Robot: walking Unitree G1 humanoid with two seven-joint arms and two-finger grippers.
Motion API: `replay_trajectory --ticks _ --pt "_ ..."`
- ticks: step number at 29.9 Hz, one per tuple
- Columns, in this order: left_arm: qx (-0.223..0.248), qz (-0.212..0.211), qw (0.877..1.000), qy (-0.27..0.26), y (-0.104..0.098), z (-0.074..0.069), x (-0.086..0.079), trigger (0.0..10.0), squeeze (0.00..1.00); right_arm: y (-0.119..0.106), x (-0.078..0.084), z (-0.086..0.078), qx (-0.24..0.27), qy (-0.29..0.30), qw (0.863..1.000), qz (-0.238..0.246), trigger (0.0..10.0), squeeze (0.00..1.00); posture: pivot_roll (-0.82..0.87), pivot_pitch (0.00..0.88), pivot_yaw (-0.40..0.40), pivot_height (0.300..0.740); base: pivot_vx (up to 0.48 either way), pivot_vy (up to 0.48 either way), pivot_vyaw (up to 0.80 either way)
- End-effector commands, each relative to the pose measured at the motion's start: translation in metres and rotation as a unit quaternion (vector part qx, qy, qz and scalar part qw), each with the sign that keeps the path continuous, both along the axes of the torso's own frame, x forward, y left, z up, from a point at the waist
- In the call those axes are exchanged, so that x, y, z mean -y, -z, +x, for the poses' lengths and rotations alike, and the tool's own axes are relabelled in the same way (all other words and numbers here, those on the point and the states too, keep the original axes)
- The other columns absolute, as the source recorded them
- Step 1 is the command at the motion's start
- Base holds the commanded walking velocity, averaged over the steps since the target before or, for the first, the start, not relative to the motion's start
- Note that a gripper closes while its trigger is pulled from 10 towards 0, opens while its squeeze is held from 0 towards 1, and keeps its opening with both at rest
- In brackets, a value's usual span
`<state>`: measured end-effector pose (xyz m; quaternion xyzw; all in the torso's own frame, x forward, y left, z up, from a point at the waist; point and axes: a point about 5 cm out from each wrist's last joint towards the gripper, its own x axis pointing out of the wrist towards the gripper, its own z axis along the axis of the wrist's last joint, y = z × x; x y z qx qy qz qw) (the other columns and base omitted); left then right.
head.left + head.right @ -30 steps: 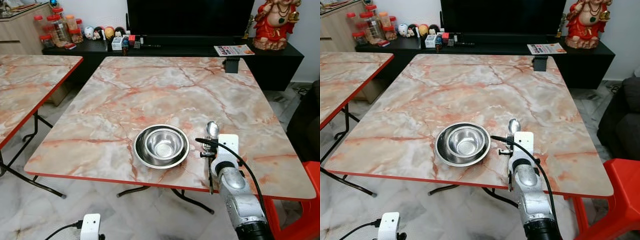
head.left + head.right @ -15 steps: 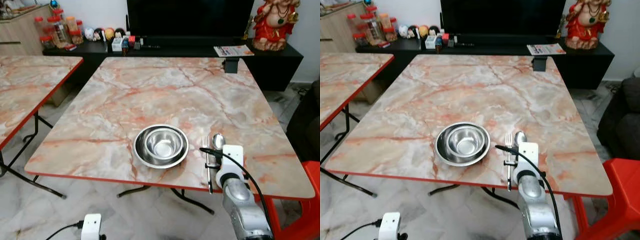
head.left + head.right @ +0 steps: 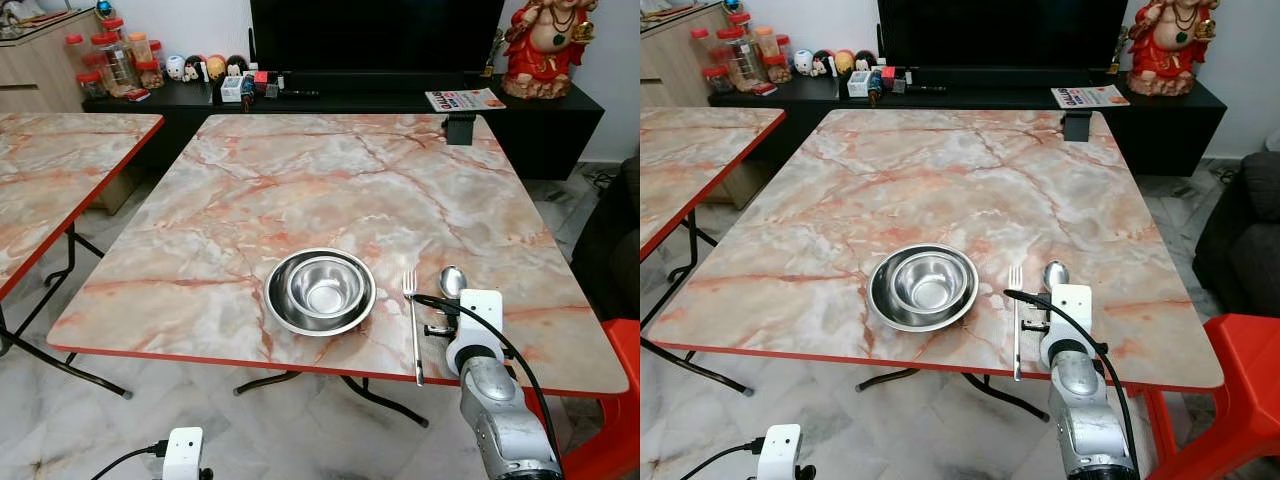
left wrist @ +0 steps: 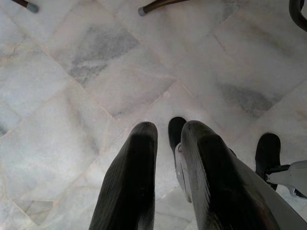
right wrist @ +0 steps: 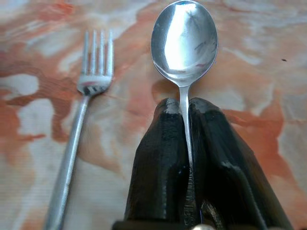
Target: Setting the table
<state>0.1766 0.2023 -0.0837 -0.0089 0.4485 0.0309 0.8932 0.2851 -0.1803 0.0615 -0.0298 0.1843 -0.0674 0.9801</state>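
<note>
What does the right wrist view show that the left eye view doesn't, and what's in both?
The right wrist view alone shows the grip up close: the right gripper has its two black fingers pressed shut on the handle of the spoon.

The left eye view alone shows the steel bowl nested in a plate to the left of the cutlery, the whole marble table, the TV bench behind it and the red chair at the right.

Both show the spoon, and the fork lying free on the table beside it.
</note>
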Motion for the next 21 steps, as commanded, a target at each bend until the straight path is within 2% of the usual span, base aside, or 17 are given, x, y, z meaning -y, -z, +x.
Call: replay_trajectory --ticks 1,21 --pt "-0.005 0.002 1.0 0.001 0.0004 -0.0009 -0.001 10.0 0.0 -0.0049 -0.0058 0.0048 0.007 -0.014 1.0 0.006 10.0 0.0 -0.08 0.0 0.046 0.74 0.0 0.0 0.0" --pt "-0.003 0.002 1.0 0.005 -0.0007 0.0014 -0.0017 10.0 0.0 0.0046 -0.0058 0.0017 -0.011 -0.006 1.0 0.018 10.0 0.0 -0.08 0.0 0.051 0.74 0.0 0.0 0.0"
